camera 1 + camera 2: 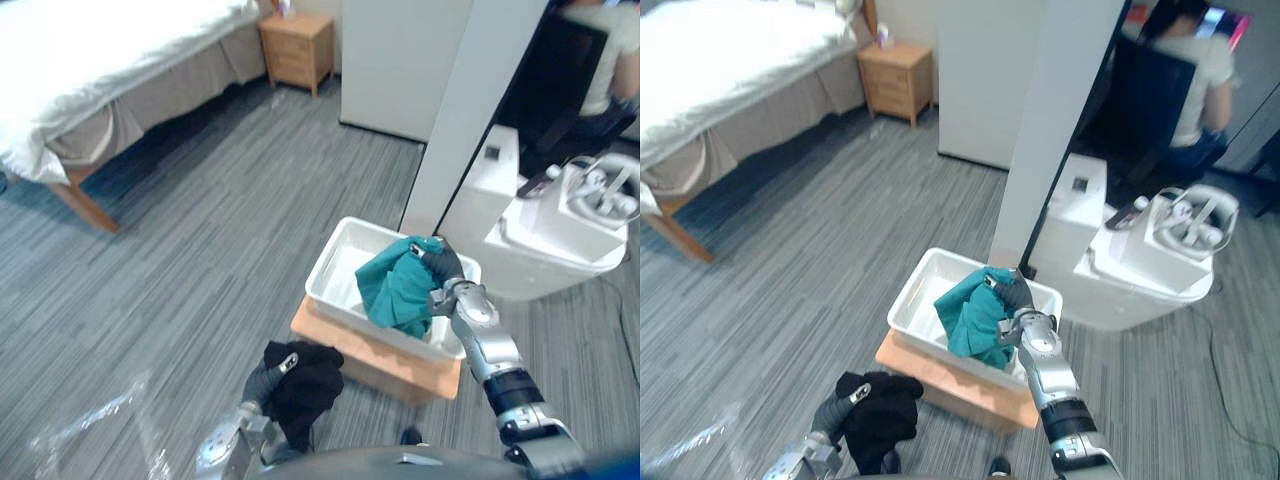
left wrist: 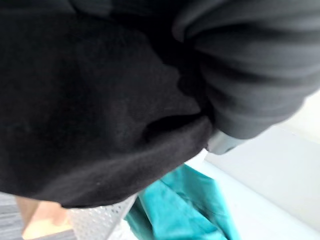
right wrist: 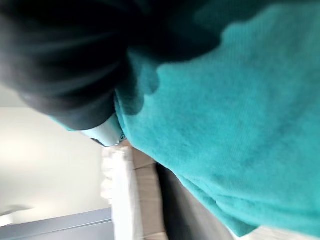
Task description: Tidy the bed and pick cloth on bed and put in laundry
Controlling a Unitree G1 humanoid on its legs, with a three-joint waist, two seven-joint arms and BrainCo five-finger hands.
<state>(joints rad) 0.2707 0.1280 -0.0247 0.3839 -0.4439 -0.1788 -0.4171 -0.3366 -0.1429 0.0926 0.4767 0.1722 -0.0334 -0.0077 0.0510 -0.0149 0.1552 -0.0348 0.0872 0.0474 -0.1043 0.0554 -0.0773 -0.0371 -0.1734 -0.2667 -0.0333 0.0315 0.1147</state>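
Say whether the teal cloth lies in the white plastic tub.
Held, not lying: the right hand grips the bunched teal cloth above the white plastic tub; contact with its floor, cannot tell.

We see a grey striped carpet (image 1: 220, 230) with a small wooden nightstand (image 1: 297, 48) by the far wall. A white column (image 1: 470, 110) rises beside a white cabinet (image 1: 1140, 270) carrying a headset (image 1: 1195, 222). Behind it, a person (image 1: 1185, 75) sits facing away. A low wooden platform (image 1: 380, 362) lies near the column.

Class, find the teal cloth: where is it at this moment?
The teal cloth hangs from the right robot hand over the white bin, right of centre in the left eye view, beyond the black cloth.
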